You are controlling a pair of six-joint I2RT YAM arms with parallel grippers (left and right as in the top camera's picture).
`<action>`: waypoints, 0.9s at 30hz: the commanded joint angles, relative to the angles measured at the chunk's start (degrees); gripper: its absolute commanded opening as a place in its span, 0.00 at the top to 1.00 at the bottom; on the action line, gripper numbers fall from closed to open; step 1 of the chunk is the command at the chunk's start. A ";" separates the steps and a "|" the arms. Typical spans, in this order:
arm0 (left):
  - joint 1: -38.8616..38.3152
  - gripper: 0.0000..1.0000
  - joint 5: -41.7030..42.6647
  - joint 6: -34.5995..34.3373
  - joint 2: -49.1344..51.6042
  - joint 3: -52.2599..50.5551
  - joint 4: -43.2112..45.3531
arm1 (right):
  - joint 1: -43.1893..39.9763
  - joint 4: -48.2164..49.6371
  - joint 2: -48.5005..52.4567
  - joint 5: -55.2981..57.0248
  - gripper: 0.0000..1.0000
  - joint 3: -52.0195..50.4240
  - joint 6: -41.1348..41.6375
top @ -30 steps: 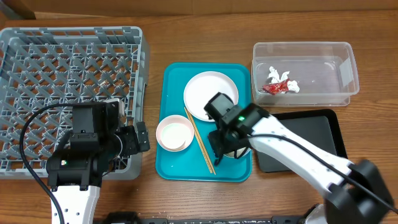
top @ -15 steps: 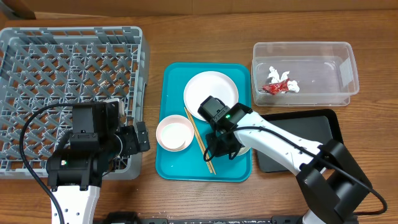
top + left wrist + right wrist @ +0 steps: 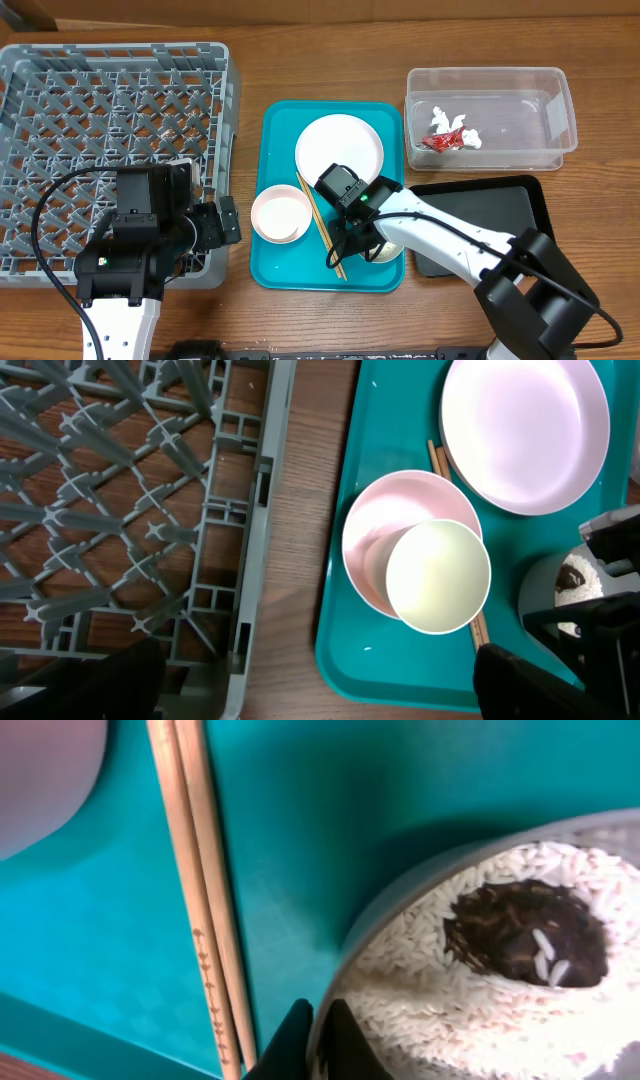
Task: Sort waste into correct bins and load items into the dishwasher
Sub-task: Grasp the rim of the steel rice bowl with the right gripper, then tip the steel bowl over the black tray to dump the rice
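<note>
My right gripper (image 3: 347, 238) (image 3: 322, 1032) is shut on the rim of the grey-green bowl (image 3: 388, 248) (image 3: 400, 895), which sits on the teal tray and holds white rice (image 3: 450, 1000) and a brown scrap (image 3: 525, 935). The wooden chopsticks (image 3: 320, 222) (image 3: 200, 890) lie just left of it. The pale pink bowl (image 3: 280, 214) (image 3: 385, 540) and the white plate (image 3: 340, 150) (image 3: 525, 430) are on the same tray. My left gripper (image 3: 218, 224) (image 3: 310, 698) is open and empty between the dish rack (image 3: 110, 130) and the tray. The red wrapper with white paper (image 3: 447, 137) lies in the clear tub (image 3: 545, 150).
The teal tray (image 3: 285, 130) (image 3: 385, 420) lies mid-table. The flat black tray (image 3: 495, 215) lies right of it, partly under my right arm. The dish rack's wall (image 3: 265, 530) runs beside the teal tray's left edge with a strip of wooden table between them.
My right gripper has moved down, beside the chopsticks, and more of the grey-green bowl now shows. My left arm has not moved.
</note>
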 commanded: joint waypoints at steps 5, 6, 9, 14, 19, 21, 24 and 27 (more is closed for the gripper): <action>0.31 0.00 -0.76 -0.52 0.13 1.29 -0.13 | -0.35 -4.48 -2.01 2.23 0.96 3.93 2.86; 0.31 0.00 -0.76 -0.52 0.13 1.29 -0.15 | -0.70 -5.07 -3.48 2.21 0.96 5.09 2.89; 0.31 0.00 -0.79 -0.52 0.13 1.29 -0.13 | -3.96 -6.25 -11.52 1.49 0.96 8.13 5.90; 0.31 0.00 -0.76 -0.52 0.13 1.29 -0.13 | -11.61 -7.32 -19.96 -1.05 0.96 8.20 7.82; 0.31 0.00 -0.76 -0.52 0.13 1.29 -0.13 | -24.96 -8.61 -22.05 -13.84 0.96 6.86 7.76; 0.31 0.00 -0.79 -0.52 0.13 1.27 -0.13 | -31.67 -7.45 -22.05 -21.33 0.96 3.69 7.15; 0.31 0.00 -0.79 -0.50 0.13 1.29 -0.11 | -38.97 -4.52 -22.05 -29.24 0.96 -1.92 5.20; 0.31 0.00 -0.79 -0.52 0.13 1.29 -0.11 | -43.87 -0.92 -22.05 -36.46 0.96 -6.78 2.84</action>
